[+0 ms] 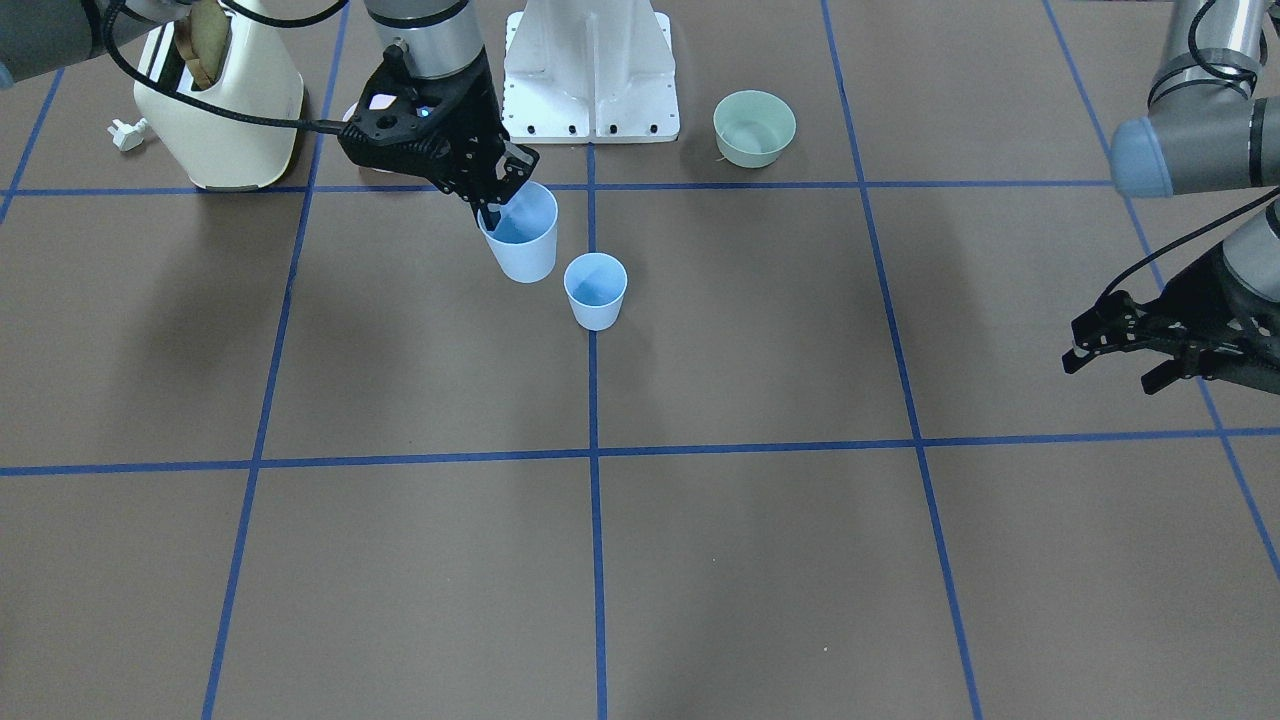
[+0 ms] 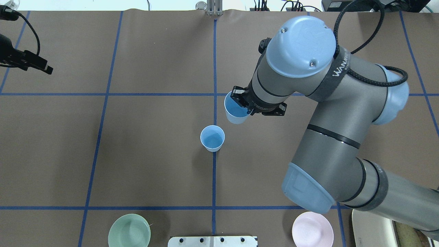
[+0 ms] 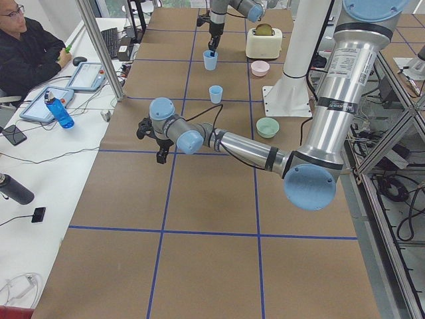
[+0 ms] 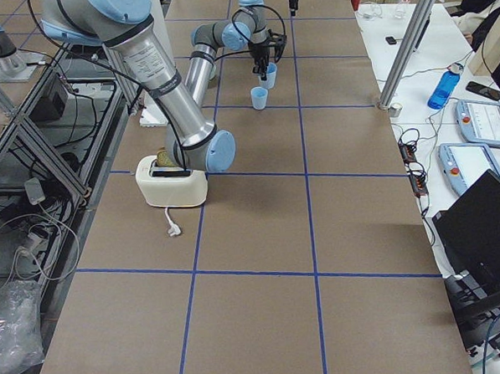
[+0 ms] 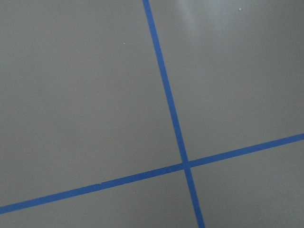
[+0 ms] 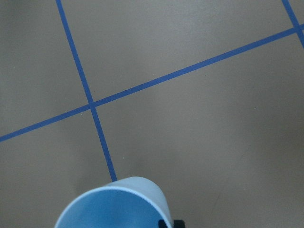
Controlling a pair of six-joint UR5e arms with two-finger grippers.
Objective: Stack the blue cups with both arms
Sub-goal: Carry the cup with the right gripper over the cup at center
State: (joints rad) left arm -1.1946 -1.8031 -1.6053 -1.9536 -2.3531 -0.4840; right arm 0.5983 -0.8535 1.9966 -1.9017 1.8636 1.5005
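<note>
**Cup pinched by its rim, partner cup unguarded**

Right gripper (image 1: 495,212): black two-finger claw nearly closed on the rim of a small pale-blue tapered plastic tumbler, the carried cup (image 1: 522,245). One finger is inside the mouth and one outside the wall. It looks clear of the brown paper-covered table (image 1: 700,560), though I can't be sure of that.

Second identical tumbler, the standing cup (image 2: 212,138): upright on the blue tape line, near the carried cup at about 7 o'clock from it in the overhead view, not touching.

Left gripper (image 1: 1112,362): fingers spread, nothing in them. It sits far out toward 9 o'clock in the overhead view, well apart from both cups.

Risks, as I judge them:
- A one-wall pinch lets a light cup tilt or swing, so its base may meet the other's rim rather than its mouth.
- Nothing steadies the standing cup, and a glancing touch could tip or skid it.
- The taper may wedge if the cup is lowered crooked.

Views compared:
- The front-facing view shows the finger inside the mouth, where the overhead buries most of the grip under the wrist.
- The overhead gives the offset between the cups.
- The right wrist camera catches only the carried cup's rim and tape lines, not the standing cup.
- The left wrist camera sees only a tape crossing.
</note>
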